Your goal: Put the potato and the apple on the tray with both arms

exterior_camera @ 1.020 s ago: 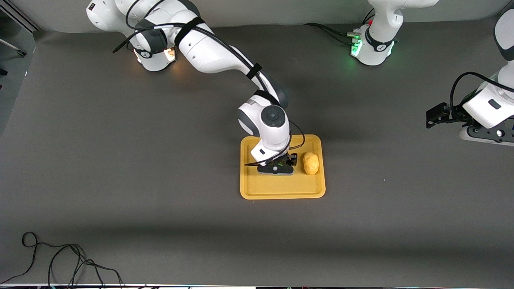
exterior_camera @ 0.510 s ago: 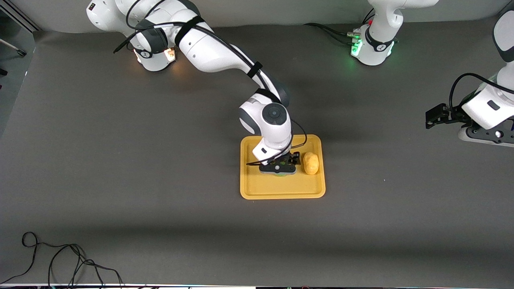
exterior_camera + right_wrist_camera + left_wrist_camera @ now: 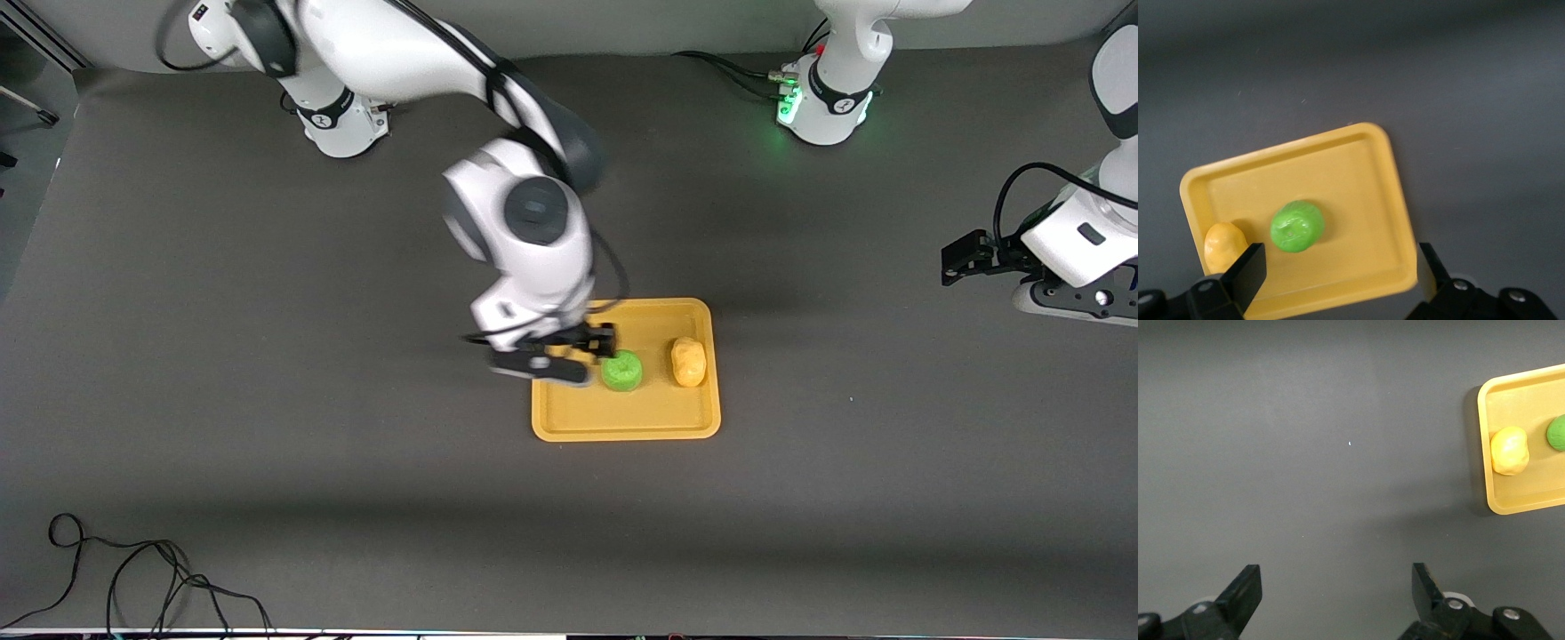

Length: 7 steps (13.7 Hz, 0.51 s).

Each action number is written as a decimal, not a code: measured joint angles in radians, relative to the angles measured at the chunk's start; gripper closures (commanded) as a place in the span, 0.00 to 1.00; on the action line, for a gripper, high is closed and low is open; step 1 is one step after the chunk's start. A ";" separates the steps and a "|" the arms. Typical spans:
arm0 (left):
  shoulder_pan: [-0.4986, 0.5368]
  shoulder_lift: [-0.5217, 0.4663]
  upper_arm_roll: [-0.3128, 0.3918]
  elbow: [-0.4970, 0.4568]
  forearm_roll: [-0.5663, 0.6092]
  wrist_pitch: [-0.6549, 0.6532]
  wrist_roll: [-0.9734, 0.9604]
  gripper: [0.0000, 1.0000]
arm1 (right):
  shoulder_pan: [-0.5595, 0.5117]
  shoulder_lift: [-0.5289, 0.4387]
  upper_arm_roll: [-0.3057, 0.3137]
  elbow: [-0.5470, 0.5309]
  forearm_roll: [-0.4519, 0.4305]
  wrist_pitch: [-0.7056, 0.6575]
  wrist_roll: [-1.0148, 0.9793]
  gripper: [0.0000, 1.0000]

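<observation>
Table (image 3: pixel 267 400) is dark grey, and the tray (image 3: pixel 625 425) on it serves as my landmark. Both arms come next in size. The right gripper (image 3: pixel 556 354) hangs in the air over the tray's edge toward the right arm's end of the table, fingers spread wide and holding nothing. The left gripper (image 3: pixel 965 258) waits well apart from the tray, off toward the left arm's end, also wide open and empty.

Inside the tray lie both foods. The apple (image 3: pixel 621 370) sits near the tray's middle, just beside the right gripper on the side toward the potato. The potato (image 3: pixel 688 362) rests beside the apple, near the rim toward the left arm's end, its long axis running nearer-to-farther from the front camera.

I'd judge the placing done; only the right arm's retreat seems left.
</observation>
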 measured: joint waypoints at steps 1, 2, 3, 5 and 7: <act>0.000 0.000 0.000 0.000 0.000 0.000 0.000 0.00 | -0.029 -0.044 0.000 -0.004 0.000 -0.052 -0.006 0.00; 0.000 0.000 0.000 0.000 0.000 0.000 0.000 0.00 | -0.055 -0.086 -0.001 -0.013 -0.001 -0.104 -0.031 0.00; 0.000 0.000 0.000 0.000 0.000 0.000 0.000 0.00 | -0.079 -0.128 -0.005 -0.037 -0.003 -0.148 -0.085 0.00; 0.000 0.000 0.000 0.000 0.000 0.001 0.000 0.00 | -0.139 -0.221 -0.033 -0.123 -0.007 -0.185 -0.249 0.00; -0.001 0.000 -0.001 0.000 -0.001 0.001 0.000 0.00 | -0.238 -0.327 -0.054 -0.241 -0.008 -0.189 -0.447 0.00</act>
